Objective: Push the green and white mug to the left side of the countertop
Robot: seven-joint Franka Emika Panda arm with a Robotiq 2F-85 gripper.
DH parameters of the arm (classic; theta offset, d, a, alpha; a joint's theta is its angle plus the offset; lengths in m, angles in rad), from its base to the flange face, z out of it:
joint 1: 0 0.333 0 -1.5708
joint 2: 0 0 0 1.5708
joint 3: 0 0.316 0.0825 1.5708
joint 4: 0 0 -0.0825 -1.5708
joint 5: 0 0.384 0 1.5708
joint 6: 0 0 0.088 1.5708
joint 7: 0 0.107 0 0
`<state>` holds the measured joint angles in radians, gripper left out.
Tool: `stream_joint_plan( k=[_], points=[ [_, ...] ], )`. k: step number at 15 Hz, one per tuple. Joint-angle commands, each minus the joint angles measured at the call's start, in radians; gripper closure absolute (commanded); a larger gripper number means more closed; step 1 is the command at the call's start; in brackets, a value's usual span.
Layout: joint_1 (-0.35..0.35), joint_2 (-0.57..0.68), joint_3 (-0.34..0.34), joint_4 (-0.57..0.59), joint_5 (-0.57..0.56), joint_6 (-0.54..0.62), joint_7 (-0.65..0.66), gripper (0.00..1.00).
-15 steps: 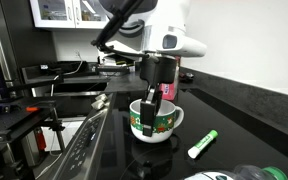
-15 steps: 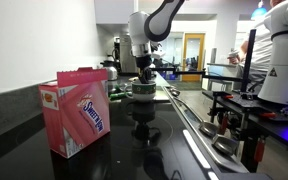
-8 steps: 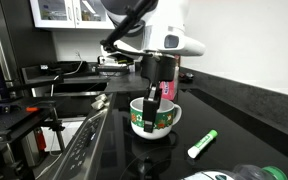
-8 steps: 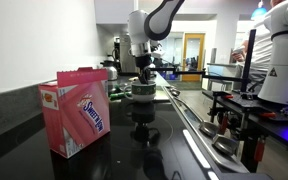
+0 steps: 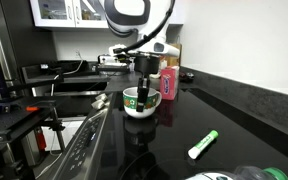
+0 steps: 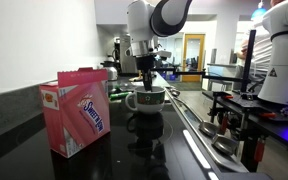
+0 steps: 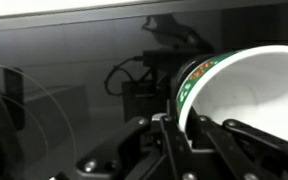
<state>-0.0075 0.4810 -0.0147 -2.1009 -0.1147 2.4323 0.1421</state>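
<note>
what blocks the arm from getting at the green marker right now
Likely nothing: the marker lies alone on bare countertop, though the end effector is occupied at the green and white mug.

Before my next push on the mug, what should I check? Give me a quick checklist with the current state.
1. Gripper engaged with the green and white mug: ok, the jaws straddle its rim.
2. Mug upright on the countertop: ok.
3. Jaws open or shut: cannot tell.
4. Green marker clear of the mug: ok, it lies apart.
5. Pink box clear of the mug: ok, it stands apart in an exterior view.
6. Room left along the push direction: cannot tell.
</note>
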Motion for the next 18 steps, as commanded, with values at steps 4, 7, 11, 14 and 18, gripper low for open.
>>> stream_joint_plan(
  k=[4,7,11,14,18],
  points=[
    [0.041,-0.075,0.041,-0.093,0.017,0.021,-0.059,0.97],
    [0.051,-0.088,0.046,-0.106,0.015,0.022,-0.06,0.97],
    [0.054,-0.083,0.03,-0.104,-0.014,0.029,-0.067,0.63],
    [0.044,-0.088,0.025,-0.111,-0.025,0.046,-0.096,0.48],
    [0.019,-0.138,0.036,-0.136,-0.013,0.066,-0.205,0.18]
  ],
)
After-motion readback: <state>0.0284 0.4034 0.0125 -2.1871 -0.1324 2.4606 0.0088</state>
